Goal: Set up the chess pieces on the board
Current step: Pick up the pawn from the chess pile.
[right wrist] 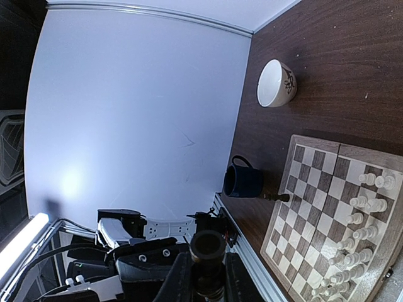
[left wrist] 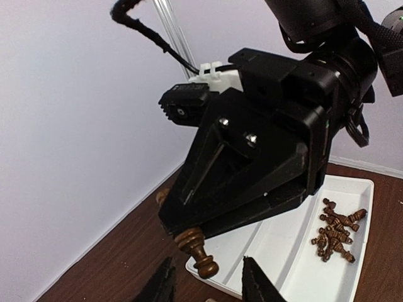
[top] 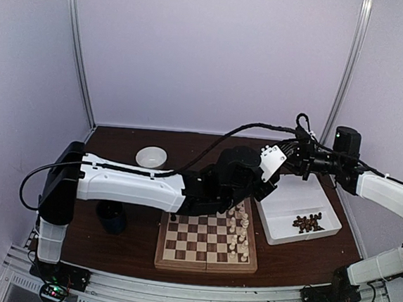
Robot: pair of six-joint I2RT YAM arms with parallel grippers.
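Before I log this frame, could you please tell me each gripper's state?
Left gripper: open, holding nothing.
Right gripper: closed on a dark brown chess piece.

Board showing a light-and-dark brown check inside a tan border, with the cream pieces pale against it. Over in the white tray, the dark pieces make a deep brown heap. At the tip of the black right gripper, a glossy mid-brown piece. Table is dark reddish wood grain. Bowl is white with a small dark motif, and the mug is navy. Arms white with black joints, walls pale lilac.
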